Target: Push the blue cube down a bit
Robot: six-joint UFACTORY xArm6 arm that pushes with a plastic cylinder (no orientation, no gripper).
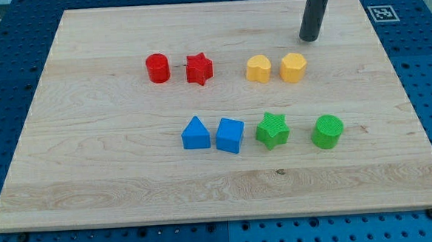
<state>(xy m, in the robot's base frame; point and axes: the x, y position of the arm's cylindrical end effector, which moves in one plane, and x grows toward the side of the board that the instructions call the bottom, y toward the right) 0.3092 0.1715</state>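
Note:
The blue cube (230,135) sits on the wooden board (92,157), a little below the middle of the view. A blue triangular block (195,133) stands close on its left and a green star (273,130) on its right. My tip (309,38) is near the view's top right, well above and to the right of the blue cube, just above the yellow hexagon (293,67). It touches no block.
A red cylinder (158,68) and a red star (198,68) lie at the upper left of centre. A yellow heart-like block (258,68) sits left of the yellow hexagon. A green cylinder (327,131) lies at the right of the lower row.

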